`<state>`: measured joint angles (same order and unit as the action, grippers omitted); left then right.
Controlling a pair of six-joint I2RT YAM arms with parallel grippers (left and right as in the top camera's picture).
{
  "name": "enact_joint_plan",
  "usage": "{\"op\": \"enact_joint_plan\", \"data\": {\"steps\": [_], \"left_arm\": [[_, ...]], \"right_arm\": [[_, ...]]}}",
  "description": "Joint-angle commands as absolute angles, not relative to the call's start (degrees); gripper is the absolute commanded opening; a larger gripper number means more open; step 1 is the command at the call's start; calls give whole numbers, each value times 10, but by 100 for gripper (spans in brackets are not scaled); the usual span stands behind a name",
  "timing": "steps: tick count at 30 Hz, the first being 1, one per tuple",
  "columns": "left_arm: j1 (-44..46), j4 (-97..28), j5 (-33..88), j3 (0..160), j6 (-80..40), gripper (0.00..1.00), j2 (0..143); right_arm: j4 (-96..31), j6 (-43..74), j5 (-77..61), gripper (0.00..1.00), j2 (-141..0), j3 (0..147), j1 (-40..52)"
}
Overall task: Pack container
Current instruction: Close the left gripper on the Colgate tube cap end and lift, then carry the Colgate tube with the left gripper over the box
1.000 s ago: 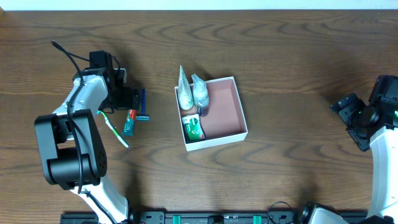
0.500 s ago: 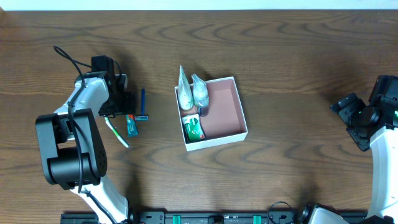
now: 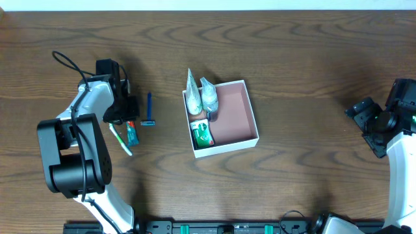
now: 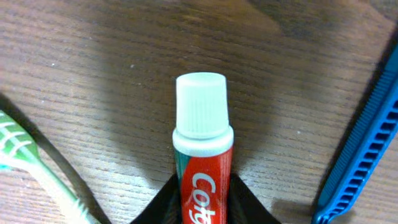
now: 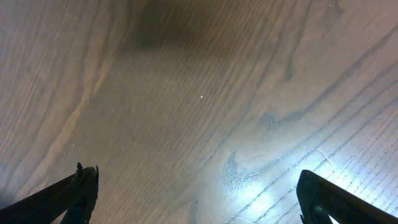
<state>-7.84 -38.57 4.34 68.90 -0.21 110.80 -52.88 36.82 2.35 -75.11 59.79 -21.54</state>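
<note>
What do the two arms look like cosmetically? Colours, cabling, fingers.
Both are built alike: white shell links between bulky black joint housings. The left arm has a thin black cable looping loose above its wrist. No such loop shows on the right arm. The fingers are plain black, and no labels are legible.

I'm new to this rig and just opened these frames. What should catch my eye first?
The white container sits mid-table, its left side holding white tubes and a green item, its right side bare. Left of it, the left gripper pinches a red toothpaste tube with a white cap, with a green toothbrush on one side and a blue razor on the other.
</note>
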Motion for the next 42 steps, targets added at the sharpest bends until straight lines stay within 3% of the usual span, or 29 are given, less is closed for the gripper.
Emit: {"op": "enact_joint_plan", "data": {"steps": [1,13,24,34,42], "left_arm": [[-80,-392,48,684,-34,22,1115],[-80,-435,95,719,-33,22,1079],[-48,-441,193,768,-68,22,894],[94,-390,178,789,-152,22,735],[285,-334,57,789,-205,22,736]], "right_arm": [[-529,361,27,99,-752,603,-218],[-529,361,27,99,-752,603,-218],[-529,361,27,99,-752,603,-218],[-529,361,27,99,-752,603,-218],[-529,361,27,99,-752,603,-218]]}}
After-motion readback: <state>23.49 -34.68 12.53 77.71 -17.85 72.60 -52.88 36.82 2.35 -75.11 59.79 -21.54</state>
